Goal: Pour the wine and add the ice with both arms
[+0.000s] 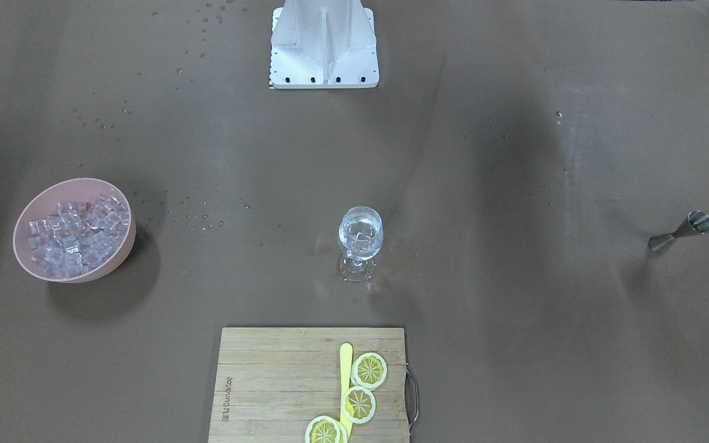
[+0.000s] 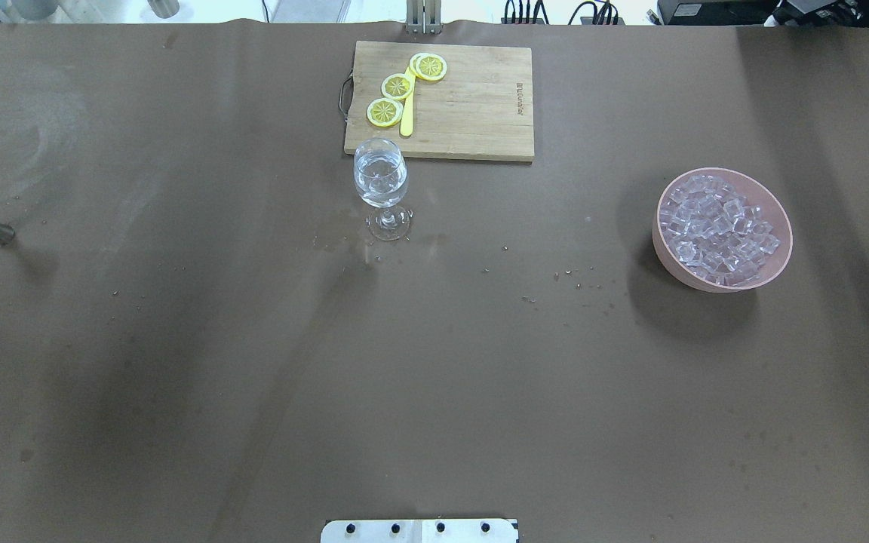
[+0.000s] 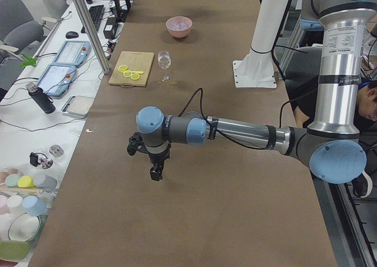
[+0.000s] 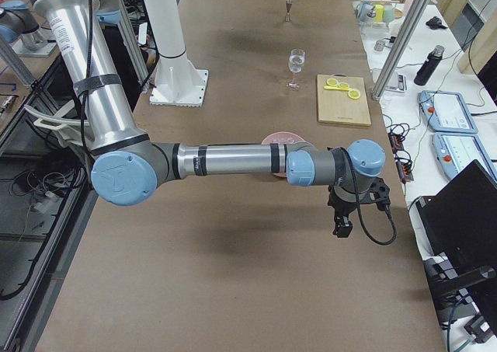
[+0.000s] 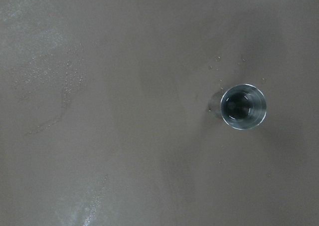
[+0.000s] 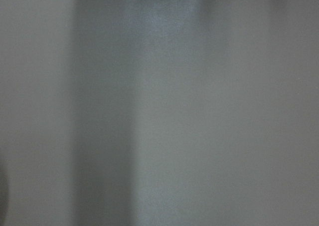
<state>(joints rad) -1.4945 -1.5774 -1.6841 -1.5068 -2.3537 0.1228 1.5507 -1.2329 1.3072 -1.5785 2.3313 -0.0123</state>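
A clear wine glass stands upright mid-table, holding an ice cube and a little clear wine; it also shows in the overhead view. A pink bowl full of ice cubes sits on my right side. A steel jigger stands on my left side. The left wrist view looks straight down into the jigger. My left gripper hangs above the table, seen only from the side. My right gripper hangs past the bowl, also seen only from the side. I cannot tell whether either is open.
A wooden cutting board with four lemon slices and a yellow pick lies at the far edge beyond the glass. Water drops spot the brown table cover. The white base block stands at my side.
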